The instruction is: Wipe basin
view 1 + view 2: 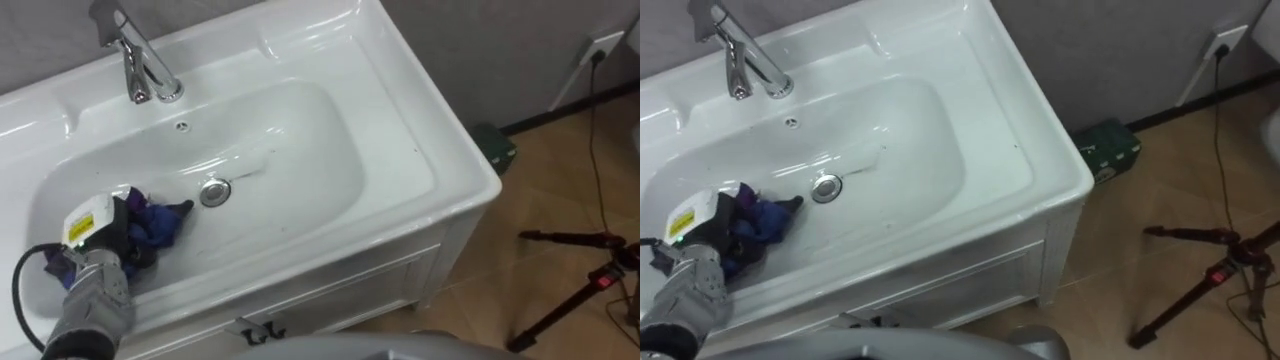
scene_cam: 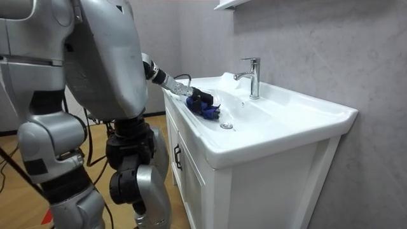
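Observation:
The white basin (image 1: 400, 110) is set in a cabinet with a chrome faucet (image 1: 140, 65) at its back and a round drain (image 1: 214, 191) in the bowl. A blue-purple cloth (image 1: 160, 222) lies bunched on the bowl's floor, just left of the drain. My left hand (image 1: 100, 235) reaches in over the front left rim and is shut on the cloth, pressing it against the bowl. In the room view I stand at the cabinet's front, with the left hand (image 2: 197, 98) stretched into the bowl on the cloth (image 2: 208, 111).
A green box (image 1: 495, 148) sits on the wooden floor by the cabinet's right side. A dark tripod (image 1: 590, 280) lies further right. A cable runs up to a wall outlet (image 1: 605, 45). The cabinet door (image 2: 191, 184) is shut below the basin.

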You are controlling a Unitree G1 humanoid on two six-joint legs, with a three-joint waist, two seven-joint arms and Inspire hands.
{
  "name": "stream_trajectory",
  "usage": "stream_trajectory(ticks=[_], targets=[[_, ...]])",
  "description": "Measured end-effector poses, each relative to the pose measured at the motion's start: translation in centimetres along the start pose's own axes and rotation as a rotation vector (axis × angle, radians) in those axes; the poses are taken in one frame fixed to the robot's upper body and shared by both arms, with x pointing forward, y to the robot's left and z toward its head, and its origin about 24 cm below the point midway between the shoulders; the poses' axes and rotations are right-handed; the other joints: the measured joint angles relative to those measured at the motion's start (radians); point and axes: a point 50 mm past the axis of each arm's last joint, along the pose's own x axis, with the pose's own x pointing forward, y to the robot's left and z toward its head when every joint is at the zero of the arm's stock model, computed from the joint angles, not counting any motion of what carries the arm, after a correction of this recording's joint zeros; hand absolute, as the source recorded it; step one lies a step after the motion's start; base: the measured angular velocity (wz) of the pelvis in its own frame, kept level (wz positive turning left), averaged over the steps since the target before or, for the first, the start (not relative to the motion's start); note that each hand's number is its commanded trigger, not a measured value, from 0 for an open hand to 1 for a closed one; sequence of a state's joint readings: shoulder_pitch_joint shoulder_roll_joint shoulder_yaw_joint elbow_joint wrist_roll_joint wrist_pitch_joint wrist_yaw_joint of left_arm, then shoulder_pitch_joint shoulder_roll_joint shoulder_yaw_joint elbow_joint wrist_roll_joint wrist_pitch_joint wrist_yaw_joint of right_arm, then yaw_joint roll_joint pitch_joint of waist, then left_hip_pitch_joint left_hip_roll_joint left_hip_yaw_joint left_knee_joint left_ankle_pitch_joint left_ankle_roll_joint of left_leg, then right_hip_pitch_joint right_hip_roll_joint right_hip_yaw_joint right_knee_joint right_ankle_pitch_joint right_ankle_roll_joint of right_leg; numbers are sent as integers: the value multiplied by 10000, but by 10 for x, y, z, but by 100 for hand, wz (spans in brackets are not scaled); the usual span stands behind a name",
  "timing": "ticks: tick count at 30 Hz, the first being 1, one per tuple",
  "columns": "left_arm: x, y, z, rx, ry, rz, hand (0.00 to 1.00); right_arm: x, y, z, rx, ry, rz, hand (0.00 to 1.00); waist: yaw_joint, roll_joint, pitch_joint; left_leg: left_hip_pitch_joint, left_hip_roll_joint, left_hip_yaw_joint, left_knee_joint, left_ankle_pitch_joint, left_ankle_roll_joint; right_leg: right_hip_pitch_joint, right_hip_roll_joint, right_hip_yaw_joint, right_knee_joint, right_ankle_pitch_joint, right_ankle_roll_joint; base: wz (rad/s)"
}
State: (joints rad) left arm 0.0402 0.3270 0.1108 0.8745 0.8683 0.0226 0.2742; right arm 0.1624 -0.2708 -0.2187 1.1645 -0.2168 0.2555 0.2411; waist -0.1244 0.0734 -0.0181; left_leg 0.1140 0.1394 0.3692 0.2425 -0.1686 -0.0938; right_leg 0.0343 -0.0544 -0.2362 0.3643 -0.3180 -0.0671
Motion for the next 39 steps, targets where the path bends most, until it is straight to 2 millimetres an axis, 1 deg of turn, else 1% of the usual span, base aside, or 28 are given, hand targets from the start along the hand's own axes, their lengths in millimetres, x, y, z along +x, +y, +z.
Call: stream_trajectory(ticks=[4, 6, 9, 14, 20, 23, 27, 28, 31, 33, 34, 35, 36, 37, 39], targets=[[0, 1, -1, 618, -4, 64, 100, -1, -4, 0, 40, -52, -119, 0, 221, 47, -21, -27, 66, -47, 69, 44, -57, -1, 52, 4, 3, -49, -86, -1], [0, 1, -2, 691, 94, 46, 100, -1, -7, 1, 90, -95, -221, 0, 282, 96, -56, -121, 80, -152, 186, 47, -56, 1, 51, -32, 6, -55, -99, 8], [0, 0, -3, 876, 138, -97, 100, -3, -14, 0, 70, -243, -400, 0, 315, 212, -103, -227, 101, -193, 292, 47, -55, 5, 40, -139, -18, -55, -104, 6], [0, 0, -3, 873, 171, -183, 100, -4, -18, 7, -42, -631, -562, 0, 317, 281, -84, -282, 106, -206, 335, 46, -55, -7, 10, -197, 178, -53, -106, 0], [0, -2, -5, 863, 309, -395, 100, -4, -17, 7, 124, -896, -523, 0, 309, 263, -61, -302, 144, -196, 673, 43, -54, 66, -50, -273, 225, -53, -107, -6], [0, -2, -4, 725, 331, -377, 100, -3, -16, 7, 510, -895, -472, 0, 305, 192, -23, -282, 120, -172, 668, 40, -51, -60, -111, -243, 276, -103, -128, -3], [2, 1, -3, -13, 541, -273, 100, -2, -14, 4, 916, -854, -472, 0, 303, 52, -21, -350, 37, -140, 624, 35, -44, -345, -228, -171, 581, -248, -88, -1], [2, 4, -3, -191, 570, -149, 100, -2, -12, 4, 905, -848, -402, 0, 306, -34, 25, -386, 13, -125, 635, 34, -42, -434, -270, -161, 706, -288, -94, 3], [5, 10, 0, -1155, 700, 40, 100, -1, -8, 5, 903, -861, -321, 0, 305, -130, 51, -601, 12, -131, 653, 34, -41, -631, -281, -176, 778, -282, -94, 8], [7, 12, 2, -1754, 770, 88, 100, -1, -7, 9, 753, -910, -323, 0, 395, -161, 54, -773, 2, -134, 687, 35, -40, -856, -311, -148, 892, -287, -99, 0], [9, 15, 5, -2146, 793, 157, 100, 0, -5, 11, 845, -917, -277, 0, 398, -185, 70, -953, 22, -142, 823, 31, -38, -986, -325, -158, 938, -283, -104, 7], [12, 17, 11, -2606, 782, 206, 100, 0, -2, 12, 870, -892, -189, 0, 401, -245, 107, -1128, 32, -134, 970, 16, -12, -1148, -355, -148, 1075, -285, -106, 9], [13, 18, 13, -2814, 792, 226, 100, 1, -1, 12, 821, -854, -160, 0, 439, -260, 108, -1233, 43, -134, 1030, 9, 0, -1242, -360, -139, 1118, -286, -109, 5], [16, 22, 18, -3330, 799, 276, 100, 1, 1, 15, 664, -851, -108, 0, 473, -295, 128, -1401, 48, -132, 1074, 2, 11, -1416, -382, -144, 1206, -290, -118, 11], [22, 28, 32, -4623, 683, 324, 100, 2, 7, 15, 446, -792, -15, 0, 425, -423, 208, -1743, 78, -139, 1304, -3, 21, -1604, -405, -216, 1241, -289, -119, 19]])
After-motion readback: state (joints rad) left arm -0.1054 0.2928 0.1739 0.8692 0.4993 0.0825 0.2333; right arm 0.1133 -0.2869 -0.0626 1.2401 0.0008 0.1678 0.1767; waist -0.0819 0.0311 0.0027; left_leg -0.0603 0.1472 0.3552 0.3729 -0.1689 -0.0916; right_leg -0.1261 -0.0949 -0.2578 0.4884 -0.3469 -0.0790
